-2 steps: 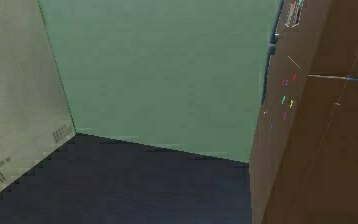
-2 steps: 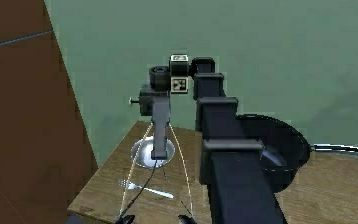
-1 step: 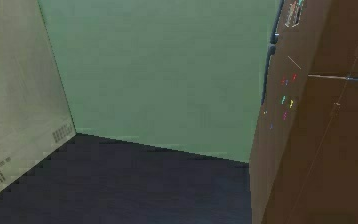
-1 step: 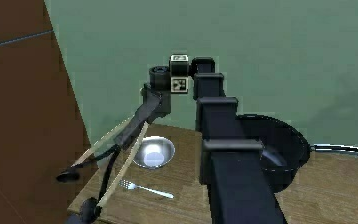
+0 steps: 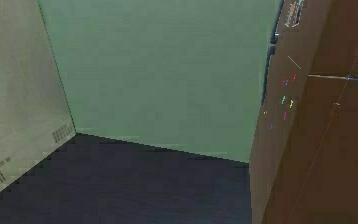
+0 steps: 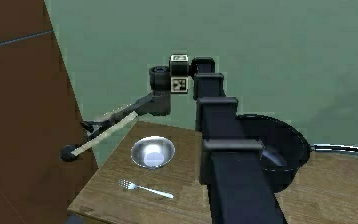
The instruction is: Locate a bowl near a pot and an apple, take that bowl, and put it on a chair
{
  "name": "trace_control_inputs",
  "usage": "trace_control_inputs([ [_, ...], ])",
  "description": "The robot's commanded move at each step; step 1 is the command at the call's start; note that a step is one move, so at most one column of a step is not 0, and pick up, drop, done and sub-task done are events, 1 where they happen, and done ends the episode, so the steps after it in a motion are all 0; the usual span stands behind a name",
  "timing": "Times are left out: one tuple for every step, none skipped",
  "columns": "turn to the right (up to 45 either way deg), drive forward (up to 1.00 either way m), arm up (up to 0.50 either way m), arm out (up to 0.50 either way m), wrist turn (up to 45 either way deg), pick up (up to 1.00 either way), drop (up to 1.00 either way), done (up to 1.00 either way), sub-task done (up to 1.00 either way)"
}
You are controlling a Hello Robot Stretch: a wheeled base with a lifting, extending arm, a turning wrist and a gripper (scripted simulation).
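While the arm (image 6: 232, 165) reaches over the tabletop (image 6: 102, 197) | bowl (image 6: 152, 152) lies left of the arm, fork (image 6: 145, 187) near it, pot (image 6: 287, 150) on the arm's other side | hand (image 6: 79, 140) hangs near the bowl; cannot tell its grip or load | likely best: line hand with bowl's rim, lower gently, avoid the pot

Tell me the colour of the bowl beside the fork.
The bowl is silver-grey, clearest in the arm side view.

Tall brown cabinet (image 6: 22, 110) stands just beside the hand (image 6: 79, 140); black pot (image 6: 282, 150) flanks the arm (image 6: 227, 140); open air above the bench (image 6: 99, 195).
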Motion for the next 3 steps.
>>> trace_control_inputs([
  [0.0, 0.0, 0.0, 0.0, 45.0, 0.0, 0.0, 0.0, 0.0],
  [0.0, 0.0, 0.0, 0.0, 24.0, 0.0, 0.0, 0.0, 0.0],
  [0.0, 0.0, -0.28, 0.0, 0.0, 0.0, 0.0, 0.0, 0.0],
])
